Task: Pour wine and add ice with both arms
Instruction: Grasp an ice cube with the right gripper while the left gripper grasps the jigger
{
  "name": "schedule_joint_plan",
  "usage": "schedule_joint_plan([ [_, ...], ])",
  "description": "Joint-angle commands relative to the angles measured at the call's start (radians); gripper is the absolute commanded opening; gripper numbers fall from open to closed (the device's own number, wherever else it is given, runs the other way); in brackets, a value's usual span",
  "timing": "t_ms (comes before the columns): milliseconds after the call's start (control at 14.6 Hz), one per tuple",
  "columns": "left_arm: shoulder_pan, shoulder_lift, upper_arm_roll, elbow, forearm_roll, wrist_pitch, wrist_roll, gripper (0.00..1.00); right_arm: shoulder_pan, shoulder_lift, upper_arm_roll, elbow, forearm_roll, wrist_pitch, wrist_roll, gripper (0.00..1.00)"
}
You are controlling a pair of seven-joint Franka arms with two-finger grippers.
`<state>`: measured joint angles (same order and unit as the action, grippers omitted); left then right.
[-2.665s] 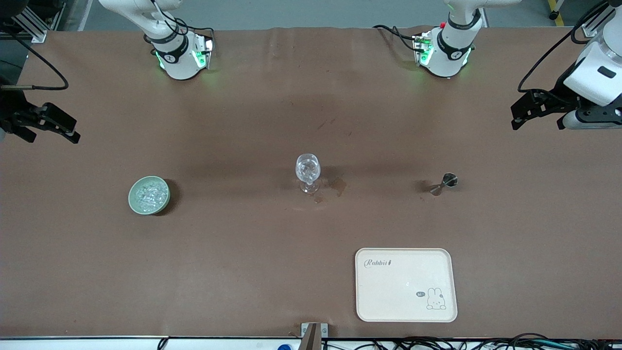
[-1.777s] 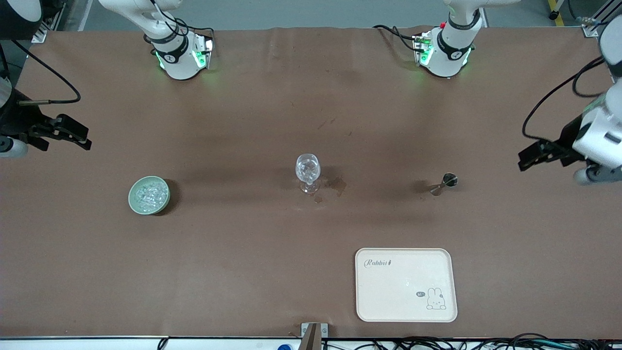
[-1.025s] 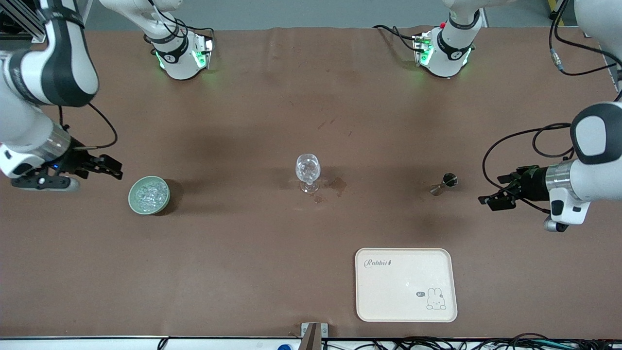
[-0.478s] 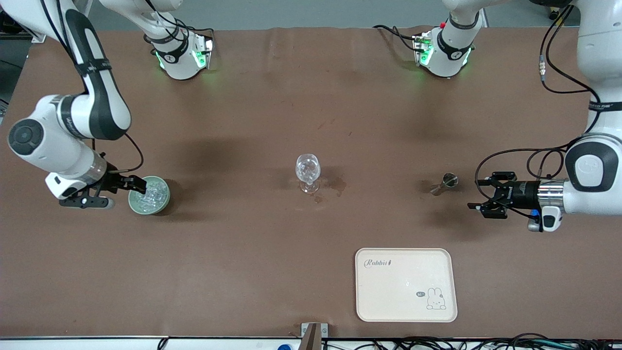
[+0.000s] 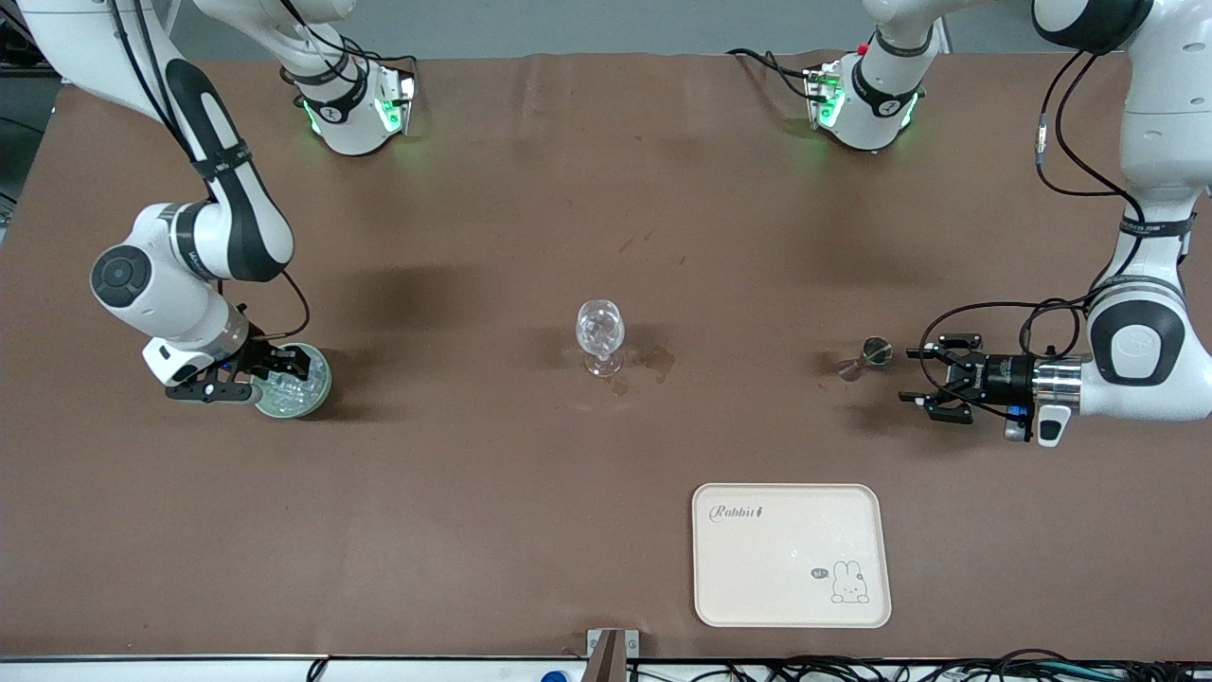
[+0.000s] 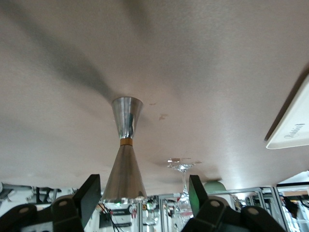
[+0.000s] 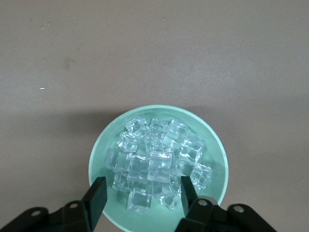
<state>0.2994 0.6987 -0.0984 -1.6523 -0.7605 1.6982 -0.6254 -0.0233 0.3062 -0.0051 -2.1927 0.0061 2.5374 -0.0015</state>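
The ice [image 7: 154, 164] is a heap of clear cubes in a pale green bowl [image 7: 212, 140] toward the right arm's end of the table. My right gripper [image 7: 142, 195] hangs open just over the bowl [image 5: 322, 388], its fingers [image 7: 96, 198] either side of the cubes at the rim. A steel hourglass jigger [image 5: 864, 358] stands toward the left arm's end. My left gripper [image 5: 911, 376] is low and level beside it, open, and the jigger [image 6: 124, 154] stands just beyond the fingertips. A clear stemmed glass [image 5: 599, 336] stands mid-table. No wine shows.
A cream tray [image 5: 791, 554] with a rabbit drawing lies nearer the front camera than the jigger. Damp stains [image 5: 653, 362] mark the brown table cover beside the glass. The two arm bases [image 5: 355, 109] stand along the table edge farthest from the front camera.
Both arms have swung in from the table's ends. The right gripper came down over the bowl of ice. The left gripper dropped low and moved up to the jigger.
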Motion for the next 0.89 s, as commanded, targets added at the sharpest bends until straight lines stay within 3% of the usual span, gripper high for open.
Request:
schedule_joint_plan([
  [0,0.013,0.013,-0.006,-0.027,-0.057,-0.012,-0.016,0.76,-0.001,0.016,0.005,-0.013,0.008,0.034,-0.008,0.64],
  [820,0.044,0.067,-0.012,-0.083,-0.126,-0.031,0.036,0.65,-0.021,0.036,0.005,-0.007,0.008,0.041,-0.009,0.63],
])
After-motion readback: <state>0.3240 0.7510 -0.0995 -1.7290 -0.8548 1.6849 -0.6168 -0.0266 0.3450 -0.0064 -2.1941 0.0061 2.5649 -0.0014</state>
